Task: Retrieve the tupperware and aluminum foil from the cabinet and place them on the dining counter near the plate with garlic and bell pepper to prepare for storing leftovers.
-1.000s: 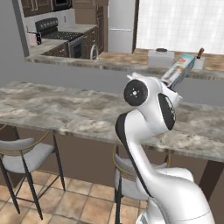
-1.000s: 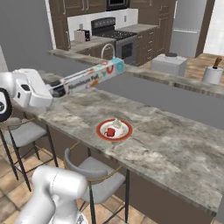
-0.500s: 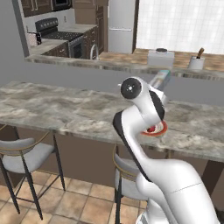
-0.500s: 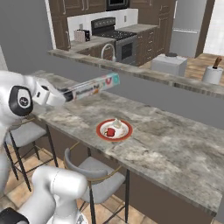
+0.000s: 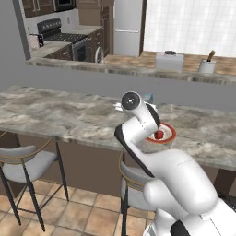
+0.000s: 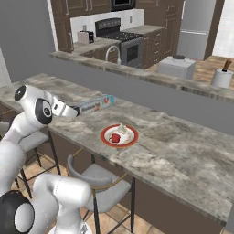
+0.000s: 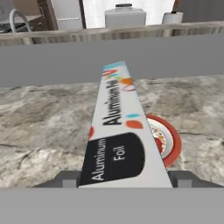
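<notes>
Dining counter (image 6: pixel 192 155), marble top, with two stools (image 5: pixel 23 163) tucked under its near edge. Gripper (image 6: pixel 69 111), at the left in the right base view, closed on one end of a long foil box (image 6: pixel 93 105); the box is held roughly level above the counter, reaching forward toward the raised back ledge. Red-rimmed plate (image 6: pixel 119 135) with food on the counter, just right of the box.

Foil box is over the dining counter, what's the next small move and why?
Probably lower it straight down. The tool holds the aluminum foil box above the dining counter, just left of the plate, so the spot looks right; it just isn't resting yet.
</notes>
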